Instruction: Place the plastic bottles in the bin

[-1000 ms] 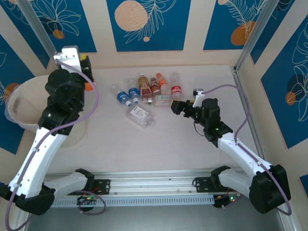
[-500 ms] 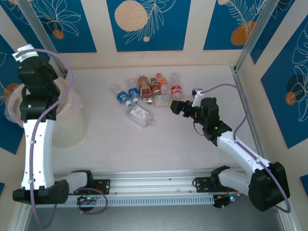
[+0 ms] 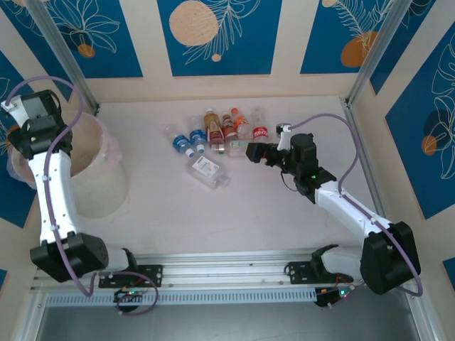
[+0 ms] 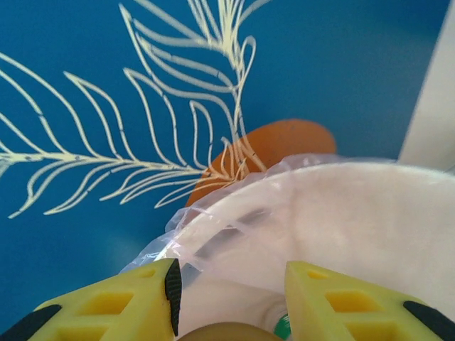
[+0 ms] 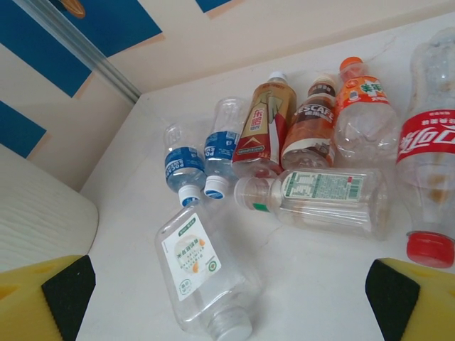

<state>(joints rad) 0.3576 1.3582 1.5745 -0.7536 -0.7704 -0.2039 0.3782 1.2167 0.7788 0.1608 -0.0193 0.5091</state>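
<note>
Overhead, about eight plastic bottles (image 3: 213, 138) lie in a cluster mid-table, toward the far wall, all on their sides. The bin (image 3: 99, 183) stands at the left edge.

The left gripper (image 4: 231, 284) hangs above the bin's liner-covered rim, nearly closed on a rounded brown shape, probably a held bottle (image 4: 226, 332), though only its edge shows. By my reading, that one is ready to drop and the cluster is what remains. How many the bin already holds is hidden.

The right gripper (image 5: 229, 291) is spread fully wide and empty, just beside the cluster.

- **Most bottles:** their long axes run near to far.
- **Green-labelled bottle (image 5: 320, 195):** it lies crosswise, cap pointing left.
- **Square clear bottle (image 5: 195, 273):** it lies diagonally, cap toward the gripper.
</note>
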